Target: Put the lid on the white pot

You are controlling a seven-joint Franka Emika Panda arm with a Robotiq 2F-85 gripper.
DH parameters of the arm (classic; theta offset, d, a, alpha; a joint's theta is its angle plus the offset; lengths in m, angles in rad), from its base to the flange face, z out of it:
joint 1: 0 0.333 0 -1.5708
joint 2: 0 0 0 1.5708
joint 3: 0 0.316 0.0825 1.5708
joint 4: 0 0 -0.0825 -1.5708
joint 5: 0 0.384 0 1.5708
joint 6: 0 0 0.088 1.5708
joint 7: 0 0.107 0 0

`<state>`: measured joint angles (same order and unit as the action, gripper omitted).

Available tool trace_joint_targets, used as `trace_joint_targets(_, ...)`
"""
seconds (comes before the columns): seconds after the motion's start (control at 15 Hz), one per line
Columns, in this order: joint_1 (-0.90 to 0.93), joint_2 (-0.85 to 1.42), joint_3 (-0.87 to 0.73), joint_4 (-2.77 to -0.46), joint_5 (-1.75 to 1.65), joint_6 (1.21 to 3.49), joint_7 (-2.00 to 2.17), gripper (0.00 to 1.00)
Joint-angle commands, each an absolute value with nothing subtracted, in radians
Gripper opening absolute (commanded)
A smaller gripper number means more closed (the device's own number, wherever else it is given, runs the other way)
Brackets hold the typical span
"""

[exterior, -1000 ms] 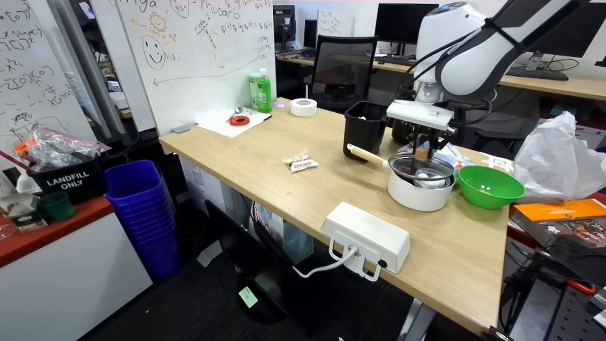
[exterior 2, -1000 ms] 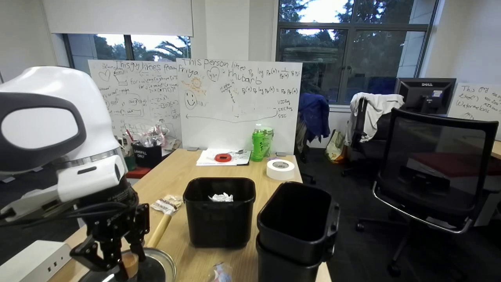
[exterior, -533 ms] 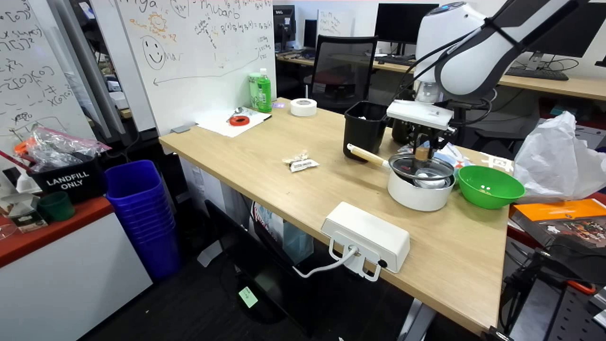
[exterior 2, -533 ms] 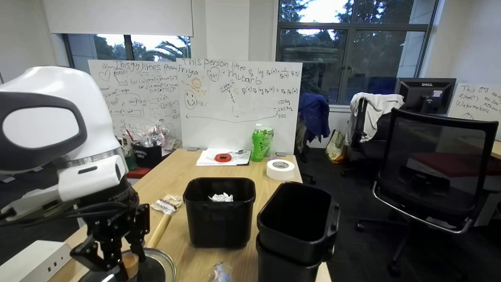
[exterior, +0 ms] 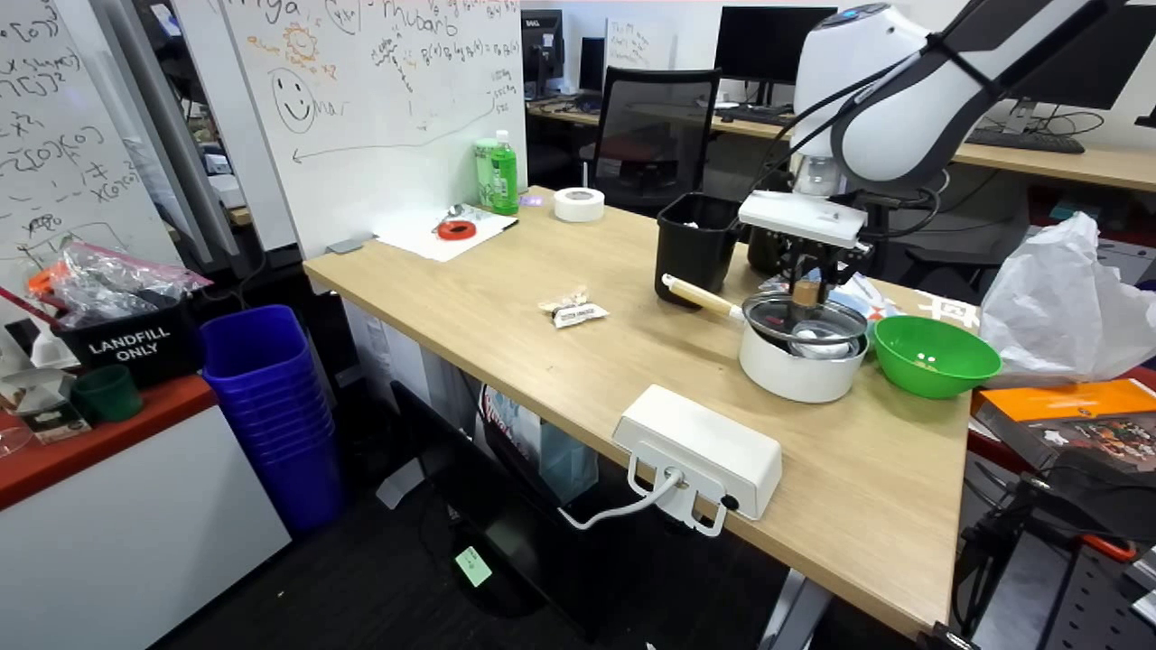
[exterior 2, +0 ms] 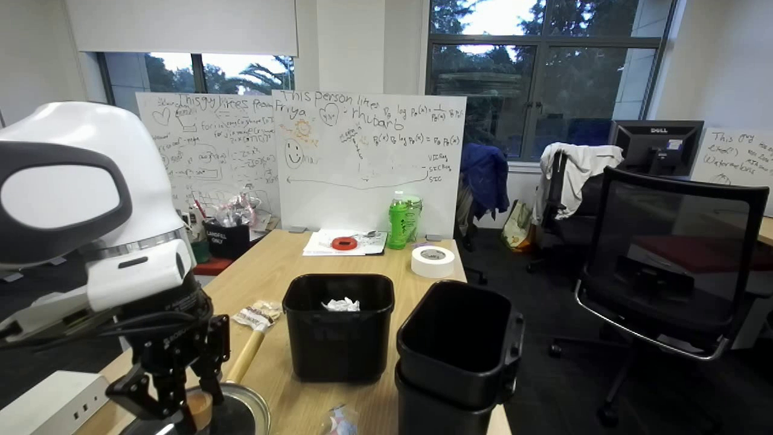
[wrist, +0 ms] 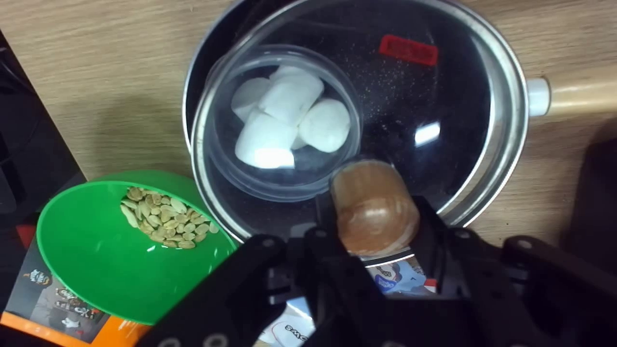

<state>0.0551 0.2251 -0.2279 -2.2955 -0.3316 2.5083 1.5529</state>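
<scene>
The lid (exterior: 769, 318), a glass disc with a metal rim and a wooden knob (wrist: 373, 207), lies over the white pot (exterior: 799, 372). In the wrist view the lid (wrist: 458, 115) sits off centre toward the pot's handle (wrist: 578, 94), leaving a dark crescent of the pot's inside (wrist: 205, 67) uncovered on the opposite side. Its far edge in the exterior view looks raised; exact contact with the pot rim is unclear. My gripper (wrist: 371, 226) is shut on the knob, a finger on each side. The lid's edge (exterior 2: 256, 411) and gripper (exterior 2: 196, 405) also show in an exterior view.
A clear tub of white pieces (wrist: 284, 120) is inside the pot. A green bowl (exterior: 935, 357) stands close beside the pot. Black bins (exterior 2: 338, 344) (exterior 2: 450, 374), a white box (exterior: 700, 442), a snack packet (exterior: 576, 311) and tape (exterior: 578, 205) are on the table.
Almost nothing differs. The gripper and the lid have shifted by a sliver, toward the left in an exterior view. The pot has not visibly moved.
</scene>
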Motion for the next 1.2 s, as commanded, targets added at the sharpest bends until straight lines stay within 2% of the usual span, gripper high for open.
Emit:
trace_joint_targets(0.0, 0.039, 0.186, -0.214, -2.328, -0.344, 2.515, 1.547, 0.16)
trace_joint_targets(1.13, 0.033, 0.205, -0.19, -2.325, -0.331, 2.491, 1.499, 0.16)
